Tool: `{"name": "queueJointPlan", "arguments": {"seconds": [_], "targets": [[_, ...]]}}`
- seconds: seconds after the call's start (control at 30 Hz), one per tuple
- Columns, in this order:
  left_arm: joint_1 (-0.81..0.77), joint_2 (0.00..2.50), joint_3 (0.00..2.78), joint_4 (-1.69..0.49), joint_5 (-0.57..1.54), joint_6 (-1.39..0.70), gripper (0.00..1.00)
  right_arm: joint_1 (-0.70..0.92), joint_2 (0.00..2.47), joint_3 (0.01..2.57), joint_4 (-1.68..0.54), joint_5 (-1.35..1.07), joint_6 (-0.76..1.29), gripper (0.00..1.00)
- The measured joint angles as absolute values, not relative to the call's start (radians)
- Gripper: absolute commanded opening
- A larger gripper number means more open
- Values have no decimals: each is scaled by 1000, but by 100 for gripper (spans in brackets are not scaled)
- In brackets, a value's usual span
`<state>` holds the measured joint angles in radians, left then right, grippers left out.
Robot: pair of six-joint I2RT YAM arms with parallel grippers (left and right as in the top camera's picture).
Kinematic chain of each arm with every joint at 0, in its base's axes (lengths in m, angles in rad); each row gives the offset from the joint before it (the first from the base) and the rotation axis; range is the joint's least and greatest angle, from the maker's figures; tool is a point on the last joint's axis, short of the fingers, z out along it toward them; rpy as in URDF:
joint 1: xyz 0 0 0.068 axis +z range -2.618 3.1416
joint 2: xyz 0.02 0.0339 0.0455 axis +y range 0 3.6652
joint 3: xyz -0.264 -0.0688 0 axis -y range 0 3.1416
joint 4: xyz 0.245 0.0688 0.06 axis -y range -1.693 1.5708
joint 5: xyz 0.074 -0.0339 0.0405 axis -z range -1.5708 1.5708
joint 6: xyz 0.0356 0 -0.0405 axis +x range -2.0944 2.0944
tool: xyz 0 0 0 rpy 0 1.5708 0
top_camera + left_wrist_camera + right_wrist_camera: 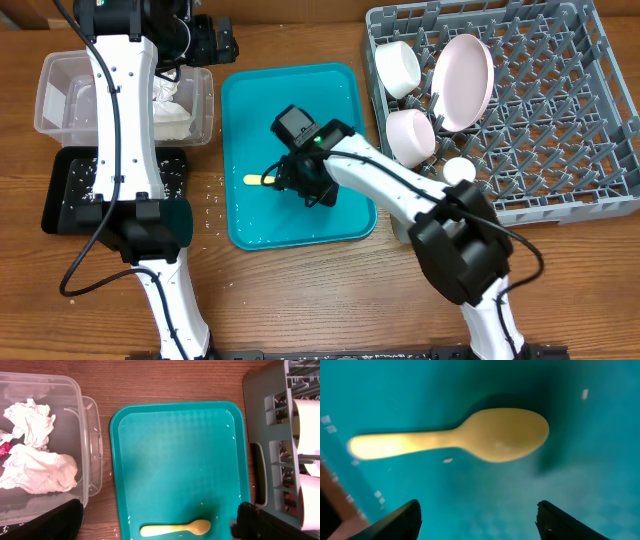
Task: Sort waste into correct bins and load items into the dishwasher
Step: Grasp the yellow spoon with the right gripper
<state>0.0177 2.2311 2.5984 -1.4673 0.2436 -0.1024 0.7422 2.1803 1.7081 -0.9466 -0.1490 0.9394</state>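
A pale yellow spoon [257,180] lies on the teal tray [290,110], near its front left. My right gripper [290,178] is open just over the spoon's bowl end. In the right wrist view the spoon [470,437] lies just ahead of the open fingers [479,520]. My left gripper [205,40] is open and empty, high at the back beside the clear tub [60,95]. The tub holds crumpled tissue [37,467] and a bit of red wrapper [5,450]. The grey rack [560,120] holds two bowls [397,65] [410,135], a plate [463,82] and a cup [459,172].
The black tray [70,195] in front of the tub holds scattered rice. Loose rice grains [210,197] lie on the wood between the black tray and the teal tray. The left arm stretches over the tub and black tray.
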Motion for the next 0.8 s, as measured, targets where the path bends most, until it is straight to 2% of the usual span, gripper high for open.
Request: {"name": "queueJointPlan", "arguments": {"seconds": [0.4,0.8], "targets": [[18,2231,2598,-1467,244,-102,100,743,2251,1733,-837,-121,1037,71],[18,2231,2598,-1467,244,-102,100,725,2266,1736,-748,60,1093,52]]}}
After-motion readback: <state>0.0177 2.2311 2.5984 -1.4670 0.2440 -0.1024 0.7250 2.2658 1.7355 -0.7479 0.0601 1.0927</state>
